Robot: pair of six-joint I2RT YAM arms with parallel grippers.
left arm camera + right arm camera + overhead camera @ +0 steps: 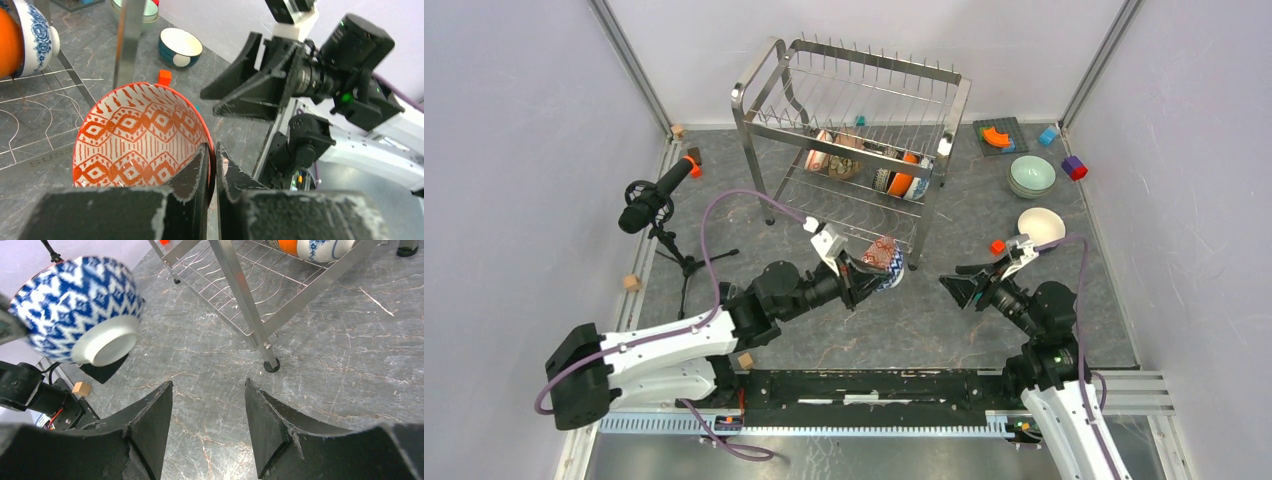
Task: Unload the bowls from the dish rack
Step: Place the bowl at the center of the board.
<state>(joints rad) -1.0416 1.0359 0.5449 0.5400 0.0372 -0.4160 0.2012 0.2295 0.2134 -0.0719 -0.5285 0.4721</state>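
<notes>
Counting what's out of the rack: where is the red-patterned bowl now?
In the top view the red-patterned bowl is mid-table, in front of the dish rack, its rim pinched in the left gripper, the open right gripper to its right.

Only one bit of lettering could be read: pale capitals beginning "SUS", cut off by the red-patterned bowl, on a flat grey strip beneath the dish rack wires, lower left of the left wrist view.

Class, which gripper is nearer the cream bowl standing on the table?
Right. In the top view the right gripper is just down-left of the cream bowl. The left gripper, holding a patterned bowl, is farther left.
</notes>
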